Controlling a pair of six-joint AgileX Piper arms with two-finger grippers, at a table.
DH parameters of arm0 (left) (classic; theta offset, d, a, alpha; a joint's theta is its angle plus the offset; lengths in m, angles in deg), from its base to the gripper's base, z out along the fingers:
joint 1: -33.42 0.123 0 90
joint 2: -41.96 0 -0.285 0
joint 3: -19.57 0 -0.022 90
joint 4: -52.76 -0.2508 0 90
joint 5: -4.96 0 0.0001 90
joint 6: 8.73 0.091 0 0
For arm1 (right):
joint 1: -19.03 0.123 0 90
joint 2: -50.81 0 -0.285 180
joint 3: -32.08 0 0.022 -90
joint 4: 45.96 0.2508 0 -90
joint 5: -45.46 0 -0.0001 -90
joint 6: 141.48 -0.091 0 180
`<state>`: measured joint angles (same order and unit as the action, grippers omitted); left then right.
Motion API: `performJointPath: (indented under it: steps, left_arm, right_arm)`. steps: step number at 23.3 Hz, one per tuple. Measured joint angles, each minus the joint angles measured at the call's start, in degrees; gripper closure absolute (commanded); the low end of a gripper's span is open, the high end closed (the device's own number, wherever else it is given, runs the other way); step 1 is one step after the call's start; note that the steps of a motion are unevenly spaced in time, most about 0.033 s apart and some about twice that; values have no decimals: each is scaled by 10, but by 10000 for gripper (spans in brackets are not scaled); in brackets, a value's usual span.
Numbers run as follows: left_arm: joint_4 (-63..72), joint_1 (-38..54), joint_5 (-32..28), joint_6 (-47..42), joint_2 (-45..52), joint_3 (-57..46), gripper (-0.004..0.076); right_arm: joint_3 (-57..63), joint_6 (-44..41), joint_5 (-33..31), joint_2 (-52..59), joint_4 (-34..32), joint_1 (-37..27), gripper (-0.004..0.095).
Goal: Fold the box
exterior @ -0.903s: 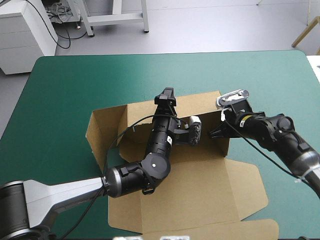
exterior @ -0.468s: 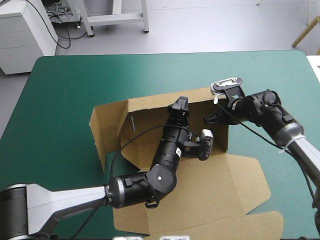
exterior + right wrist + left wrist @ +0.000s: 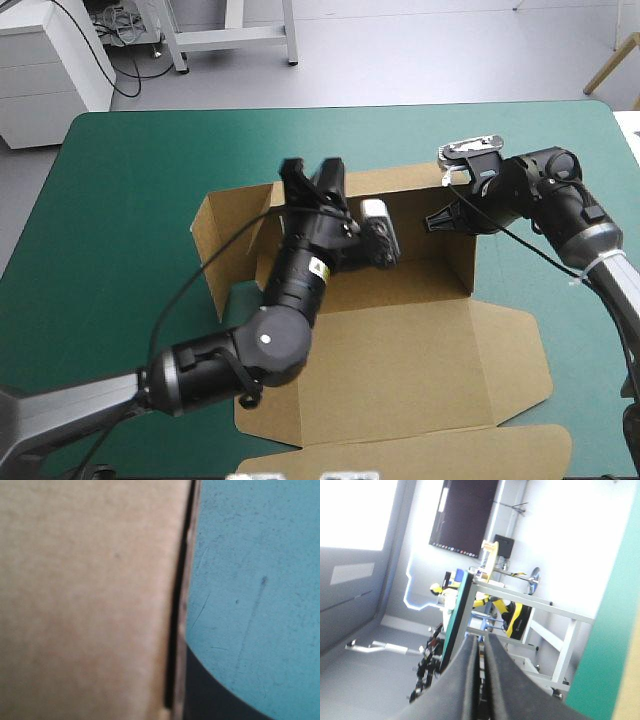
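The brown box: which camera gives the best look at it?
The high view: nearly the whole box shows, far walls raised, lid flat toward the near edge. The right wrist view shows only a close stretch of board beside the teal-green cover. The left wrist view looks into the room, with no clear sight of it.

Box (image 3: 400, 350) mid-counter (image 3: 130, 180): lid panel flat on box's near side, walls raised on its far side. Left gripper (image 3: 312, 175) above box's far wall. Right gripper (image 3: 438, 218) at box's far right corner, clamping the wall.
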<state>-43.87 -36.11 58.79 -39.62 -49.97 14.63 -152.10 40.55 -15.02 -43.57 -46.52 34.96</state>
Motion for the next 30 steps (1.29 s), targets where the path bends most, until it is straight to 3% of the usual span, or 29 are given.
performJointPath:
  steps: [3,9,12,15,17,21,22,30]
  left_arm:
    - [17,49,-1,-3,31,28,717]
    - [267,253,-2,10,83,51,717]
    - [432,361,2,83,88,51,717]
    - [558,440,7,147,88,51,717]
    - [630,497,10,185,88,51,717]
    - [750,584,14,256,88,51,717]
    - [778,601,14,273,88,51,717]
    - [841,668,21,309,88,51,717]
  right_arm:
    - [-23,0,-25,-11,6,-8,913]
    - [-56,0,-22,-104,26,-43,912]
    - [-61,6,68,-145,31,-45,912]
    - [-60,8,116,-165,32,-46,906]
    - [-60,8,127,-170,34,-46,825]
    - [-54,36,110,-176,35,-46,440]
    - [-54,39,96,-181,37,-45,386]
    - [-130,43,60,-186,22,-44,355]
